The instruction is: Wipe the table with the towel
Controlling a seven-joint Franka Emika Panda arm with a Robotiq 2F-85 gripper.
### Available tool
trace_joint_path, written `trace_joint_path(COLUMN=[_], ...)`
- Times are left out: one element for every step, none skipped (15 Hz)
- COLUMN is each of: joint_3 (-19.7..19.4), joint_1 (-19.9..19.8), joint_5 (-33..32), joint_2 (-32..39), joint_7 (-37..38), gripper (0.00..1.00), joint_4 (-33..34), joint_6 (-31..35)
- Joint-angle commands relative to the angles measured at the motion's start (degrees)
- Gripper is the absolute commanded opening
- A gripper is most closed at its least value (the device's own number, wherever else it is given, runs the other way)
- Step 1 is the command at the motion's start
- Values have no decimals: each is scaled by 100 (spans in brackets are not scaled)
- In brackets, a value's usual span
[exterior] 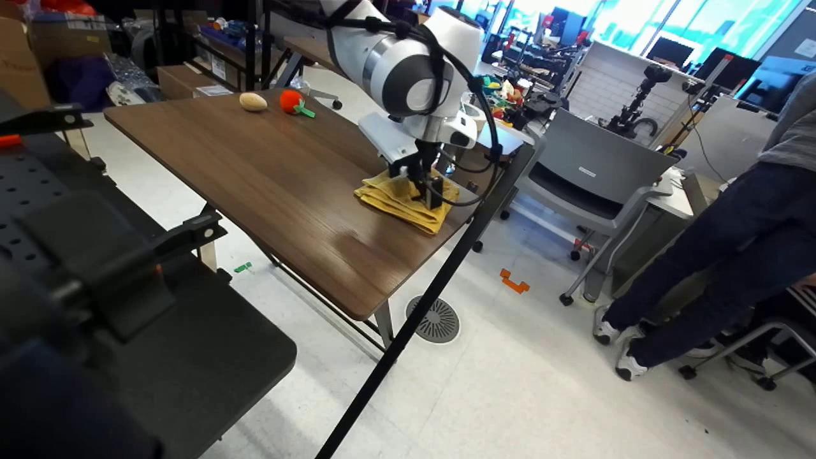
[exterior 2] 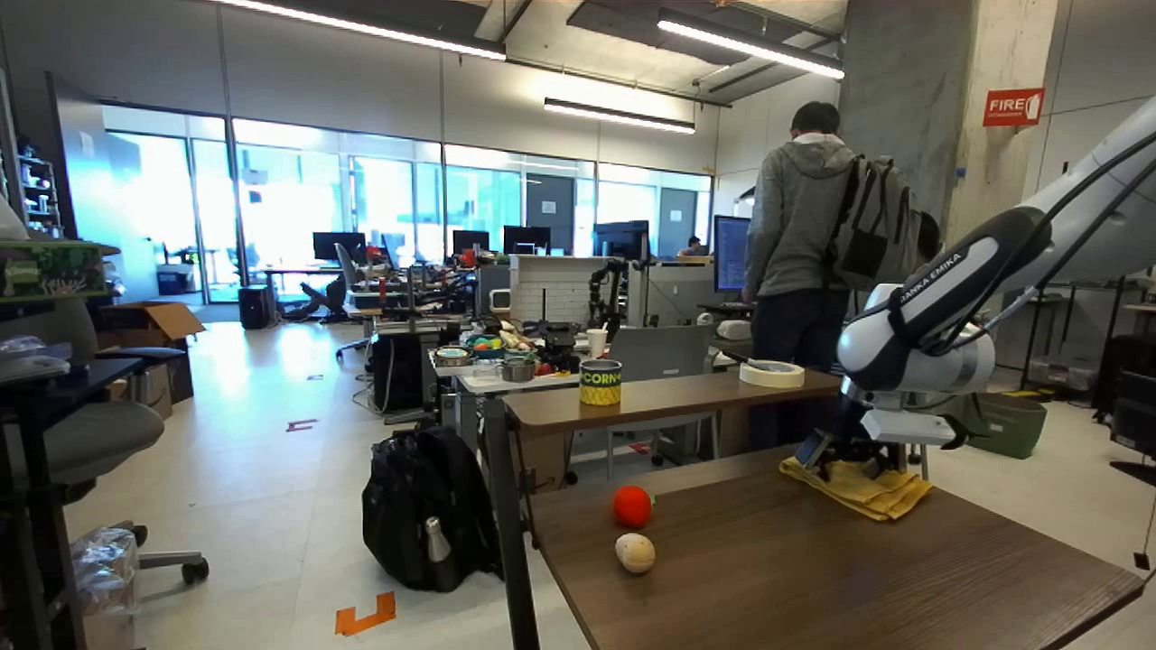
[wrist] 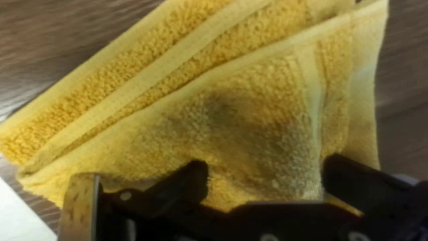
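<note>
The table [exterior: 274, 166] has a dark brown wood-grain top and also shows in an exterior view [exterior 2: 768, 578] and the wrist view [wrist: 404, 100]. The yellow folded towel [exterior: 396, 203] lies near one end of the table, in layers. It also shows in an exterior view [exterior 2: 865, 495] and fills much of the wrist view [wrist: 160, 117]. My gripper [exterior: 422, 183] is down on the towel and points at the table; it shows in an exterior view too [exterior 2: 847, 456]. In the wrist view my gripper [wrist: 264, 174] has its fingers wide apart, with raised towel between them. The fingertip contact is partly hidden.
A red-orange ball [exterior 2: 632, 506] with a green tag and a beige ball [exterior 2: 635, 552] sit at the table's other end. A raised wooden shelf [exterior 2: 686, 397] beside the table holds a corn can [exterior 2: 600, 383] and a tape roll [exterior 2: 772, 374]. A dark cart [exterior: 210, 357] stands nearby.
</note>
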Motion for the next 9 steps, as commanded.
trace_joint_path(joint_3=[233,257,363,344,339,336,359,394,390], joint_1=[-247,-201,-217,-131,-58,14,63,115,186], joint_5=[145,61,-49,-118,-176,-253,-324,-375,-402], joint_2=[310,185,72,-64,-210,-385,-498,-656,-753], joint_7=[-381,-544,-733,-849,-980,-1111,-1254,-1389,-1529], gripper=[100,100,100,100,100,100,100,100,100], joint_4=[281,-9,-246,-576,-897,-1213,-1429,-1699,-1909], joint_6=[-405,-451,-516,-380,-268,-155,-108,-97,-97])
